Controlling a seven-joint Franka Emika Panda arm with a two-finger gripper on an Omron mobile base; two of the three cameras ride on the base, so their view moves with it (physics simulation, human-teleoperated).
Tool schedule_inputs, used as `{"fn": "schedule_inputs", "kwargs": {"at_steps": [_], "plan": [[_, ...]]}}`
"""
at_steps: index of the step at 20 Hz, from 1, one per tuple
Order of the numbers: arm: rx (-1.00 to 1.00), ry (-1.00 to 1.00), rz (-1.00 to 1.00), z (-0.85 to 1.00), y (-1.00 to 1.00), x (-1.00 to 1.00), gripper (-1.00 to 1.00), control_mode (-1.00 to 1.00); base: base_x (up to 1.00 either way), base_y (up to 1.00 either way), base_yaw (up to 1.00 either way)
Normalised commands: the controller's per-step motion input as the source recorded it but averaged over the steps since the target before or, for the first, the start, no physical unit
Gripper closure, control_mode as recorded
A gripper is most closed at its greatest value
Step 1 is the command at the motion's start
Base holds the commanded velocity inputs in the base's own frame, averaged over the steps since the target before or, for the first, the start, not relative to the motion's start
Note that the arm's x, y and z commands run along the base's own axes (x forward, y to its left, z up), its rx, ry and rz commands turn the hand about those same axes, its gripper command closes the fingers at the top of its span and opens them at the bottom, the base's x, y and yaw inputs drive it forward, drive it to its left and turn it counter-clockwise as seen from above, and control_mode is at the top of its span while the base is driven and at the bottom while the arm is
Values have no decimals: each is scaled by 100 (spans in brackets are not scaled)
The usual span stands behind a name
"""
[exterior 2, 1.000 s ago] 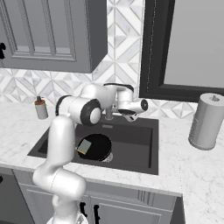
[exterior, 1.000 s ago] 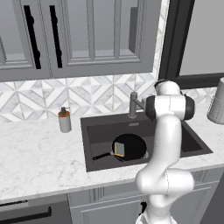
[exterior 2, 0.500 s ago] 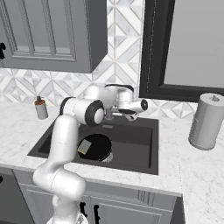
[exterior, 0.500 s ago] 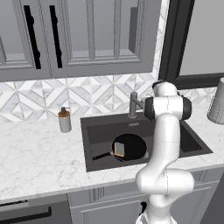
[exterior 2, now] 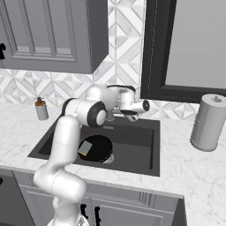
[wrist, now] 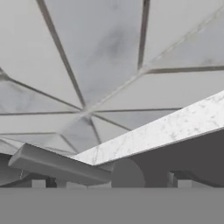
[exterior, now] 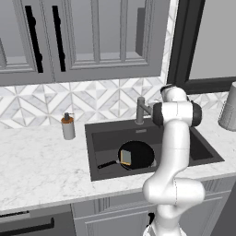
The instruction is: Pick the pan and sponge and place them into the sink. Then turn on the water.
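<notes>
The black pan [exterior: 137, 154] lies in the dark sink [exterior: 99, 152], with the sponge [exterior: 125, 157] propped on its left part. From the right side the pan [exterior 2: 98, 148] and sponge [exterior 2: 85, 148] sit low in the basin [exterior 2: 141, 143]. My gripper [exterior 2: 122, 114] hovers at the grey faucet [exterior 2: 110, 116] by the back wall. In the hand view its fingertips [wrist: 37, 183] stand wide apart, so the gripper [wrist: 107, 181] is open, with the faucet's bar [wrist: 57, 164] and round body between them. No stream of water is in view.
A grey soap dispenser [exterior: 68, 127] stands on the marble counter left of the sink. A paper towel roll [exterior 2: 207, 122] stands on the counter to the right. Tiled backsplash [wrist: 109, 57] is close ahead of the hand, with cabinets above.
The hand stays almost in place at the faucet; the arm's elbow has swung slightly. Pan and sponge have not moved.
</notes>
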Motion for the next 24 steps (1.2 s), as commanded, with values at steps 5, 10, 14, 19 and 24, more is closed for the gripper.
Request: {"fn": "schedule_inputs", "kwargs": {"at_steps": [5,10,14,19,24], "plan": [[0,0,0,0,8,25,-100,-100,0,0,0],[0,0,0,-1,0,23,-100,-100,0,0,0],[0,0,0,0,0,14,100,-100,0,0,0],[0,0,0,0,0,6,100,-100,0,0,0],[0,0,-1,0,0,7,100,-100,0,0,0]]}}
